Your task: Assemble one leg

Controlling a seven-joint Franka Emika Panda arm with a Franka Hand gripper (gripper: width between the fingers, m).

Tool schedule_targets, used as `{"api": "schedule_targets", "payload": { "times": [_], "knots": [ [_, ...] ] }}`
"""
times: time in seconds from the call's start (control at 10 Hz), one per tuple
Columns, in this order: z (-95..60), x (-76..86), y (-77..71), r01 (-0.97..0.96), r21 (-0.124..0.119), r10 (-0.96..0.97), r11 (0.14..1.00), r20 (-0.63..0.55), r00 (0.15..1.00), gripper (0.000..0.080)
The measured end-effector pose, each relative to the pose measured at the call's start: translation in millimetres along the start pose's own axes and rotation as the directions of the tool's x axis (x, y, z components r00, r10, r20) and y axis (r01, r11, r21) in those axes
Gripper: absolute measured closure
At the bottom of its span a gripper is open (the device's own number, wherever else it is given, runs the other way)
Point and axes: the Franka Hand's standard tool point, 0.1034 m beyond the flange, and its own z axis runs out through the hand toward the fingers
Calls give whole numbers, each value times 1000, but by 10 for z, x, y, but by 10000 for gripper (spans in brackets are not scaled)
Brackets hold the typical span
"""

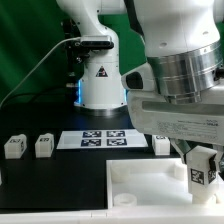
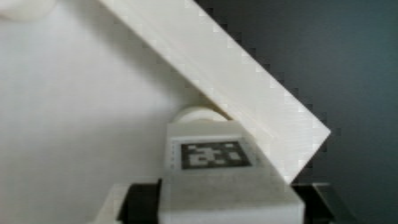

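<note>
In the exterior view, we see the claw [image 1: 201, 166] low at the exterior view's right, clenched on the leg [image 1: 200, 173]. The leg sits upright between the fingers with its tag facing the camera and its lower end sticking out below them. The leg hangs over the far right part of the white tray [image 1: 150, 182], which lies flat on the dark tabletop [image 1: 50, 190]; we cannot tell whether leg and tray touch. Behind the tray lies the marker board [image 1: 100, 138]. Two loose legs [image 1: 14, 146] stand side by side on the tabletop at the exterior view's left, well apart from the claw. A third loose leg [image 1: 160, 145] stands just beside the board's right end, near the claw. In the wrist view, we look along the claw [image 2: 222, 203] at the leg [image 2: 214, 152], which is gripped from both sides. A dark pad [image 2: 139, 205] presses on one flank and its twin on the other, and the tag faces the camera. The leg's rounded end meets the slanting edge of the tray [image 2: 267, 85], though contact is unclear.
</note>
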Motion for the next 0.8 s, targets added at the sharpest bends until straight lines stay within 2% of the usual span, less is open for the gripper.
{"api": "schedule_targets", "payload": {
  "times": [0.2, 0.4, 0.5, 0.7, 0.8],
  "knots": [
    [9, -14, -5, -171, -1, 171, 985, 2, 985, 502],
    [28, -40, -18, -376, -1, 376, 927, 5, 927, 503],
    [52, -52, -61, -536, 30, 536, 844, 11, 844, 503],
    [94, -120, -146, -722, 85, 721, 687, 40, 692, 502],
    [95, -127, -143, -705, 84, 705, 704, 38, 708, 502]
  ]
}}
